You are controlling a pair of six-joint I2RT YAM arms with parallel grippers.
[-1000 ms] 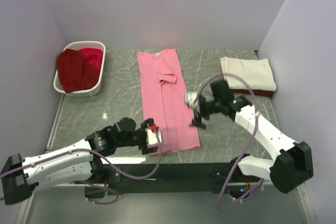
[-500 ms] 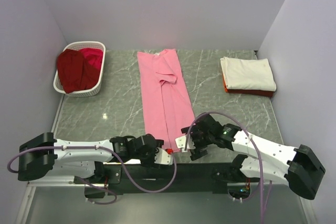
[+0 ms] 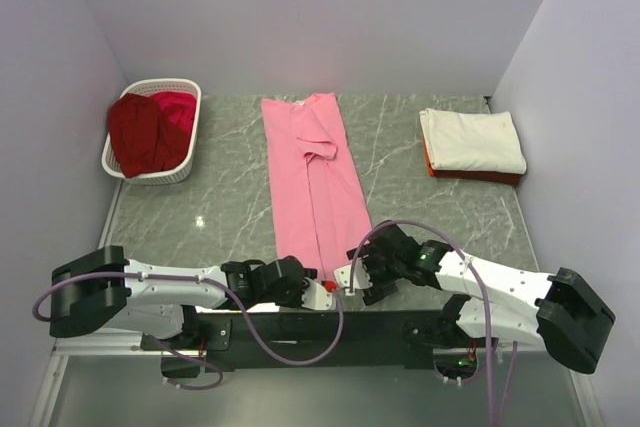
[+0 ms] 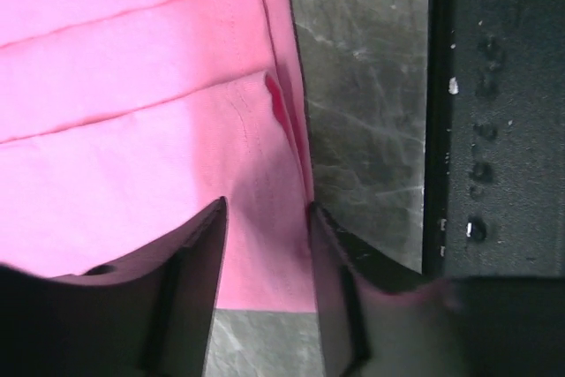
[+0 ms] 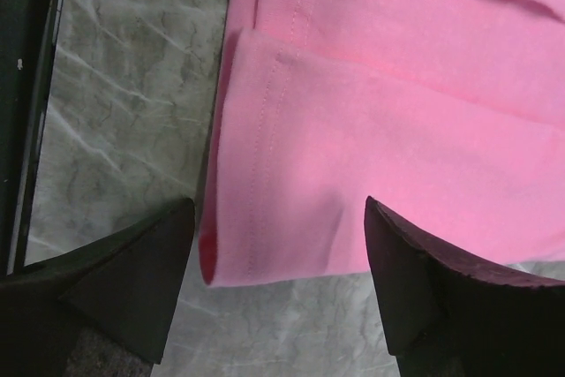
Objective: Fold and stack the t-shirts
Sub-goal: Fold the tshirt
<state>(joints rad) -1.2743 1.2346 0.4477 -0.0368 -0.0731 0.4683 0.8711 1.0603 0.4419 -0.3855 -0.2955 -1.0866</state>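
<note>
Two grippers work at the 6 o'clock edge of the table (image 3: 420, 217), one at each near corner of the pink shirt (image 3: 315, 187).

1. Pink shirt: lies flat at table centre, folded lengthwise into a narrow strip. Collar end points to 12 o'clock, hem to 6 o'clock.
2. Left gripper (image 3: 322, 290): positioned at the 7 o'clock corner of the hem. In the left wrist view, the left gripper (image 4: 265, 209) has its jaws parted by a narrow gap. The hem edge of the pink shirt (image 4: 132, 156) lies between the fingers (image 4: 199, 289). No clamping of the cloth is visible.
3. Right gripper (image 3: 352, 285): positioned at the 5 o'clock corner of the hem. In the right wrist view, the right gripper (image 5: 278, 209) has its jaws spread wide. They straddle the folded corner of the pink shirt (image 5: 371, 130) and hold nothing.
4. Basket (image 3: 150, 175): stands at 10 o'clock. It contains a dark red shirt (image 3: 135, 132) and a crimson shirt (image 3: 175, 112).
5. Stack at 2 o'clock: a folded cream shirt (image 3: 470, 139) rests on an orange-red shirt (image 3: 478, 176).
</note>
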